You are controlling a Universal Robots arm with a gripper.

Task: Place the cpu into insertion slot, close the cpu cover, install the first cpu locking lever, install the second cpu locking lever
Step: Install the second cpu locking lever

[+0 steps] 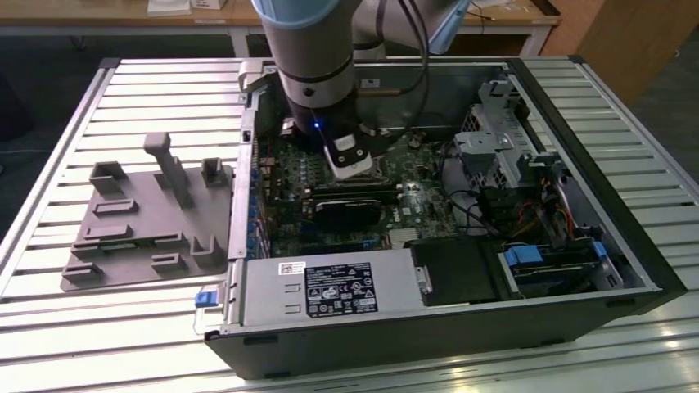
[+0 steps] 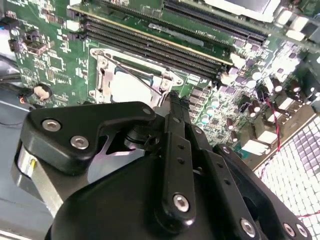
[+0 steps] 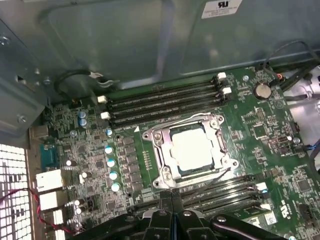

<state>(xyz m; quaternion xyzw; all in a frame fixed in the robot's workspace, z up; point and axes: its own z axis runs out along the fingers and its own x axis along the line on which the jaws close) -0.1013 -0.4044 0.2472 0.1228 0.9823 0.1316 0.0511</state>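
The cpu, its silver-grey top showing, lies in the insertion slot on the green board. The silvery cpu cover lies flat around it. One thin wire lever runs along the slot's far side. Another wire lever runs along the side nearest my gripper. The black fingers are pressed together with nothing between them, their tips just short of that lever's end. In the second wrist view my gripper sits at the slot's corner, and a wire lever slants across the cover. In the exterior view my gripper hangs low inside the open computer case.
Long black memory slots flank the socket on both sides. Capacitors and connectors crowd the board nearby. The case walls, drive bays and cables close in at the exterior view's right. A grey fixture lies on the slatted table beside the case.
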